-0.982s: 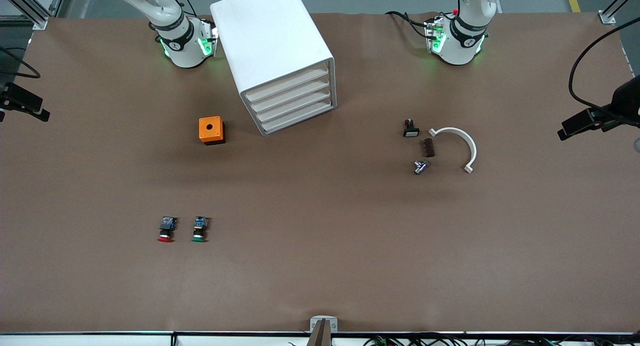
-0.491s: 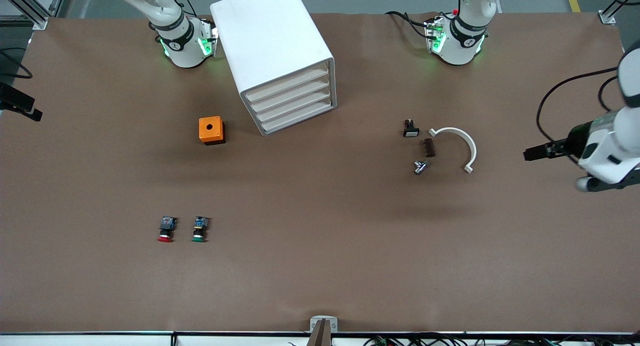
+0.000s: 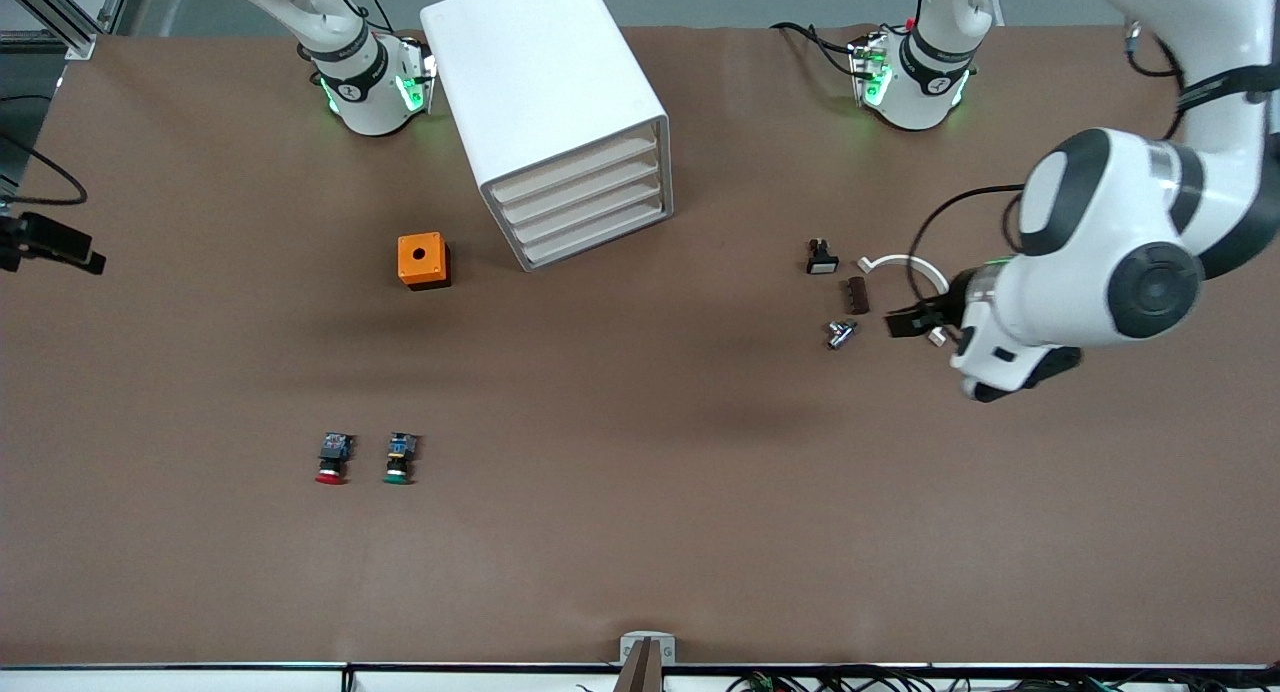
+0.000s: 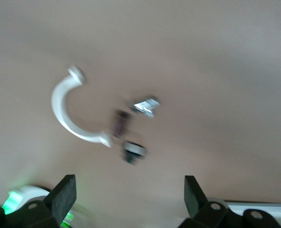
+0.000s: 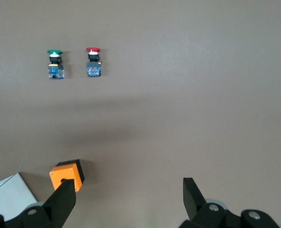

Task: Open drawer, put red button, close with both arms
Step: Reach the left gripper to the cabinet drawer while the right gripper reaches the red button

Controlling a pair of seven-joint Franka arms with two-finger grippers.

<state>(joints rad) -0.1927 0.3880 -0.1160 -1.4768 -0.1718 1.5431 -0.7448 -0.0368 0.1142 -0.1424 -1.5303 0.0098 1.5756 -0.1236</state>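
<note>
The white cabinet [image 3: 545, 102] stands between the arm bases. Its bottommost drawer [image 3: 598, 235] is shut, like the three above it. The red button [image 3: 331, 459] lies near the front camera toward the right arm's end, beside the green button [image 3: 399, 459]. Both show in the right wrist view, the red button [image 5: 93, 61] and the green button [image 5: 54, 64]. My left gripper [image 3: 903, 323] is open and empty over the small parts. In the left wrist view the left gripper [image 4: 128, 199] holds nothing. My right gripper [image 3: 90, 260] is open and empty, up in the air at the right arm's end; the right wrist view shows the right gripper [image 5: 126, 197] empty.
An orange box with a hole [image 3: 423, 260] sits beside the cabinet toward the right arm's end. A white curved piece [image 3: 905, 264], a dark brown block [image 3: 858, 295], a black-and-white switch [image 3: 821, 257] and a small metal part [image 3: 842, 333] lie toward the left arm's end.
The left arm has swung in from its end of the table, and its gripper is now over the small parts. The right gripper has shifted a little at its end.
</note>
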